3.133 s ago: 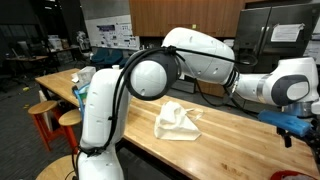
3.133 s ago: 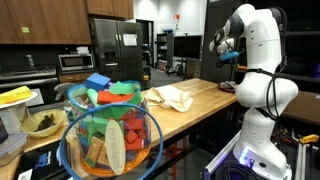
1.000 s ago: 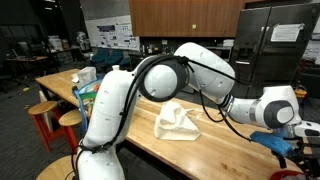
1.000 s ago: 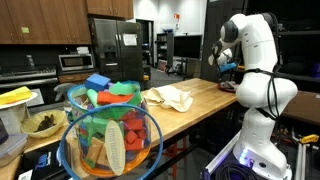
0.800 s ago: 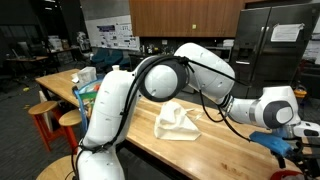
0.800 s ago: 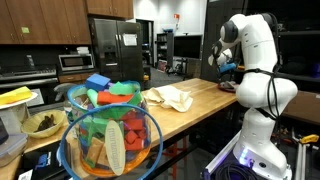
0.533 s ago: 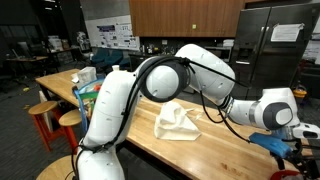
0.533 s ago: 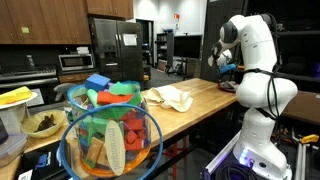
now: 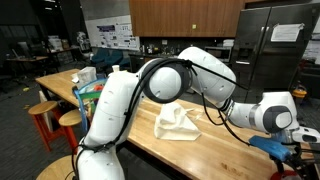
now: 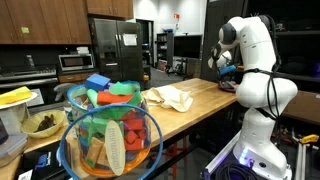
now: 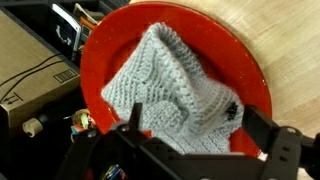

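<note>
1. Nearest the wrist camera: tool (image 11: 192, 128) spread open, dark fingers (image 11: 131, 128) standing wide apart on either side of a grey knitted cloth (image 11: 170, 85), gripping nothing.
2. Just beyond: grey knitted cloth heaped in a red plate (image 11: 250, 60), covering most of its middle. Plate resting on the wooden bench (image 11: 290, 40), close to the bench edge.
3. Shown by the wrist view alone: the ribbed knit, a small dark speck (image 11: 229, 108) on it, and past the bench edge a cardboard box (image 11: 25, 50) with cables (image 11: 30, 82) across it.
4. In an exterior view: tool (image 10: 228, 72) low over the far end of the bench (image 10: 200, 100), with only a dark red sliver of the plate (image 10: 228, 87) under it. Knit too small to make out there.
5. Same view, foreground: blue-rimmed tub (image 10: 110, 135) packed with coloured toys, outside the wrist picture. Farther along the bench, a crumpled cream cloth (image 10: 172, 98), well apart from the plate.
6. In an exterior view: tool (image 9: 290, 152) pushed into the lower right corner and partly cut off, only a red edge of the plate in sight. White arm (image 9: 195, 65) arching over the cream cloth (image 9: 178, 122).
7. Hard to tell: whether the fingers touch the knit or the plate. Fingers blurred and clipped by the bottom edge of the wrist view.
</note>
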Robot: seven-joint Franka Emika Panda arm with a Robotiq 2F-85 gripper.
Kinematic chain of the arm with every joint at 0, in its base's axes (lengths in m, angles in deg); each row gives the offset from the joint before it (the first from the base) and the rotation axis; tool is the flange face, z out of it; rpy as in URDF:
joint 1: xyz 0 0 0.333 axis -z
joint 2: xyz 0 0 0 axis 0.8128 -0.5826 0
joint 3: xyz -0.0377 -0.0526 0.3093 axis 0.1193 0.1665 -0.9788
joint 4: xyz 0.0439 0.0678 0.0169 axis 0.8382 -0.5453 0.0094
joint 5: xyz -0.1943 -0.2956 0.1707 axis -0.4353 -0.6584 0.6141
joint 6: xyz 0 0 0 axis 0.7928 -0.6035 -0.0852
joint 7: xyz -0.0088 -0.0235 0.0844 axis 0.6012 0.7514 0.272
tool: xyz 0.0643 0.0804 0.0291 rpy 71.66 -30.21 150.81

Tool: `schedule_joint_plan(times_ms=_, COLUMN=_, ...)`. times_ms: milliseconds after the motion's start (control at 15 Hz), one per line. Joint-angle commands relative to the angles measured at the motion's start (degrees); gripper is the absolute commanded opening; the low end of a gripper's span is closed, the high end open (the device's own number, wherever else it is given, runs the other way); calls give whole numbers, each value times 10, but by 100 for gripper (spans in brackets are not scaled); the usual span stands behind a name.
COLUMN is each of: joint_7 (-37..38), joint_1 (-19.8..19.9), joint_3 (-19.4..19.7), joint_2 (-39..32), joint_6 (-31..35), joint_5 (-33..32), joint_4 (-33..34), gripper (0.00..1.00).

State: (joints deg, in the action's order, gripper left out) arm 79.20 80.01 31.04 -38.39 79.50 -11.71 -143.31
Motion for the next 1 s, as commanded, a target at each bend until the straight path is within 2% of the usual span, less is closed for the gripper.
schedule_joint_plan(times_ms=0, joint_7=6, joint_1=0, joint_3=6, joint_2=-17, joint_6=-8, joint_5=2, joint_4=14, gripper=87)
schedule_joint_plan(times_ms=200, joint_7=9, joint_1=0, joint_3=8, joint_2=-27, joint_6=-9, joint_5=3, joint_4=17, gripper=52)
schedule_joint_plan(times_ms=600, joint_7=17, joint_1=1, joint_3=18, joint_2=-45, joint_6=-2, joint_5=-6, joint_4=22, gripper=6)
schedule_joint_plan(times_ms=733, joint_7=15, joint_1=3, joint_3=23, joint_2=-50, joint_6=1, joint_5=-10, joint_4=33, gripper=0)
schedule_joint_plan(times_ms=933, joint_7=5, joint_1=8, joint_3=33, joint_2=-49, joint_6=4, joint_5=-14, joint_4=61, gripper=1)
